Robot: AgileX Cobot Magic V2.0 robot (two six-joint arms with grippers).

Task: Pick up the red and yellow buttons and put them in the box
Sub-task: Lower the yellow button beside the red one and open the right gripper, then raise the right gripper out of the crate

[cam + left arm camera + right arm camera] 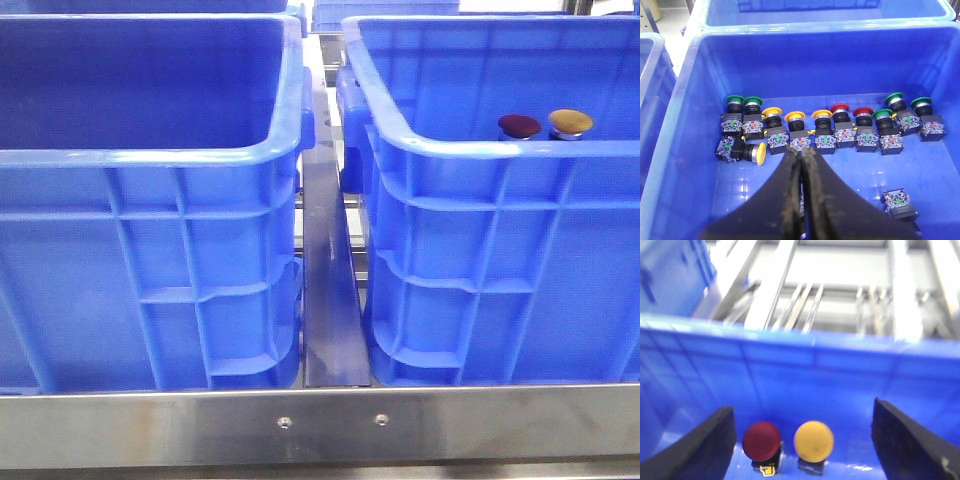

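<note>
A: Sitting side by side in the right-hand box [480, 250], the red button [519, 126] and yellow button [570, 122]; caps up, almost touching, red on the left; front view shows only the domes over the near rim.

B: Why there, you reckon?

A: Prob. just set down; the right gripper [802, 447] hangs over them with its fingers [700, 450] spread wide, one on each side of the pair, nothing held; looks like a release pose, but that's my read, not a fact.

B: And the left gripper?

A: The left gripper [802, 165] hangs above the left crate [150, 260], fingertips pressed together, nothing between them as far as I can see; below it a row of spare buttons [830, 127], green, yellow, red, most lying on their sides, caps toward the far wall; a yellow one [742, 151] lies crosswise near the left end; one lone block [899, 202] sits apart from the row, cap not visible.

B: So left crate = supply, right = target?

A: Seems so.

B: Any writing?

A: No brand readable; blocks carry small green/red markers, too tiny to read; crates unmarked; steel rail [320, 425] across the near edge, plain, two screws.
</note>
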